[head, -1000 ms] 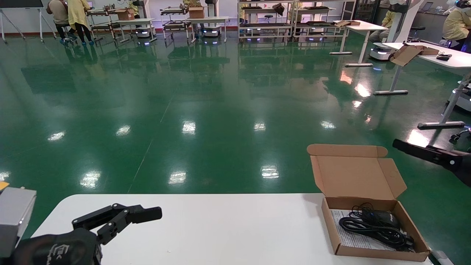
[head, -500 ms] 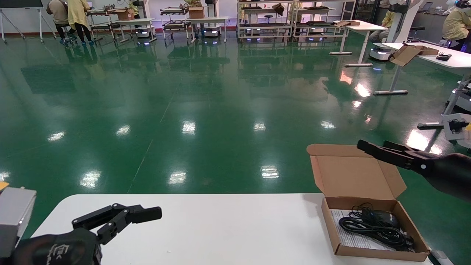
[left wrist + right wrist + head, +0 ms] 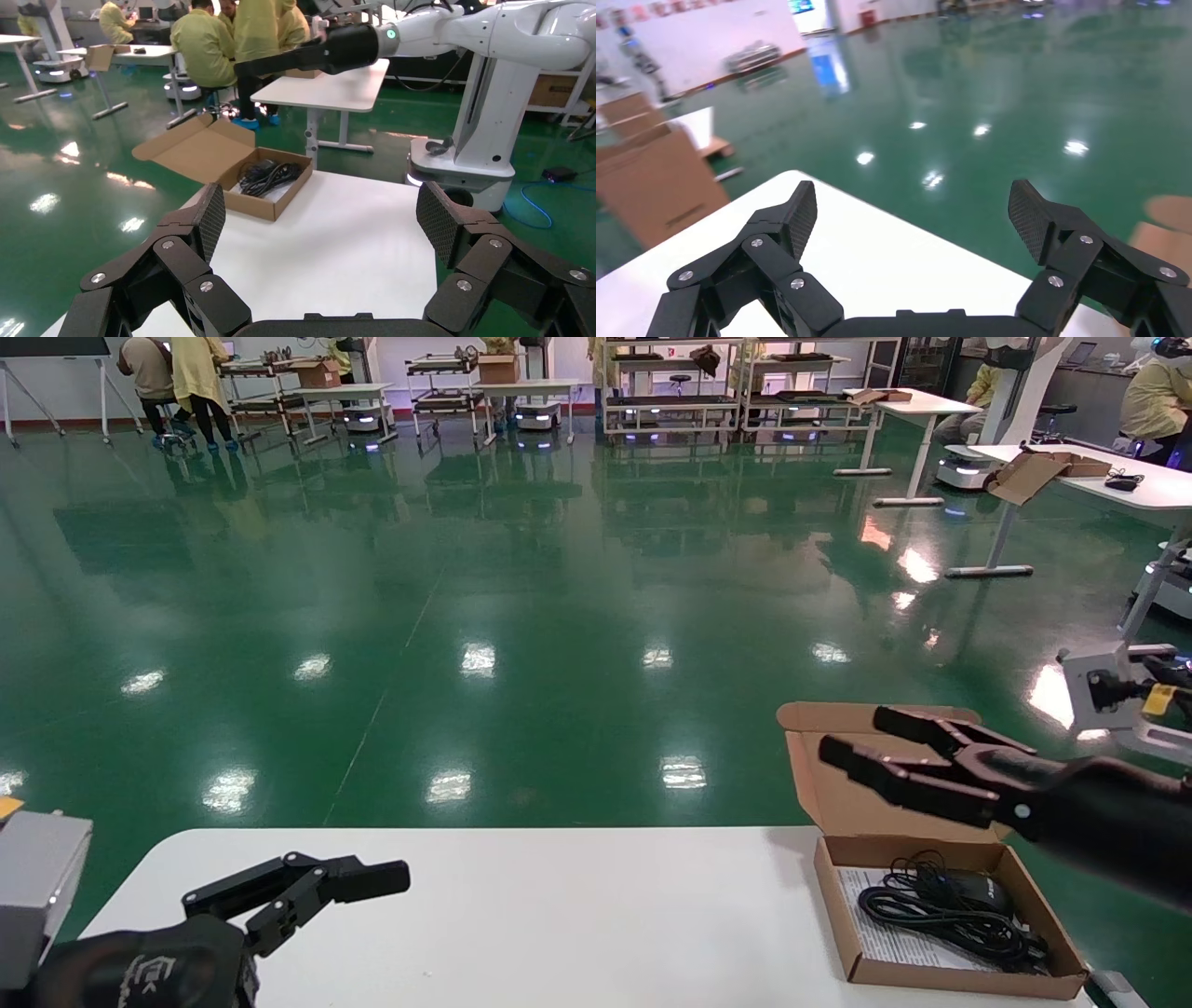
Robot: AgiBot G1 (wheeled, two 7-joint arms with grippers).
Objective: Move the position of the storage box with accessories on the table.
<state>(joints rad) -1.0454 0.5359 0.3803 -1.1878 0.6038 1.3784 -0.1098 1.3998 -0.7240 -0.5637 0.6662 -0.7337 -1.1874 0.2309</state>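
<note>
The head view places the small, shallow brown corrugated cardboard storage box (image 3: pixel 950 919) at the right end of the large white rounded-corner table (image 3: pixel 559 915), close to the far edge. Only the left wrist view shows that a white robot base stands on the green floor just beyond that end of the table. The box's long axis runs near to far, and its hinged lid (image 3: pixel 885 775) stands open on the far side, leaning away over the floor. Inside lie a black computer mouse with bundled black cable (image 3: pixel 950 901) on a white printed paper sheet (image 3: pixel 885 933).

The right gripper (image 3: pixel 861 736), black, reaches in from the right, raised above the box in front of the lid, its fingers spread wide and pointing left. The left gripper (image 3: pixel 372 877) is held high over the table's near left corner, fingers also parted with nothing between them.
</note>
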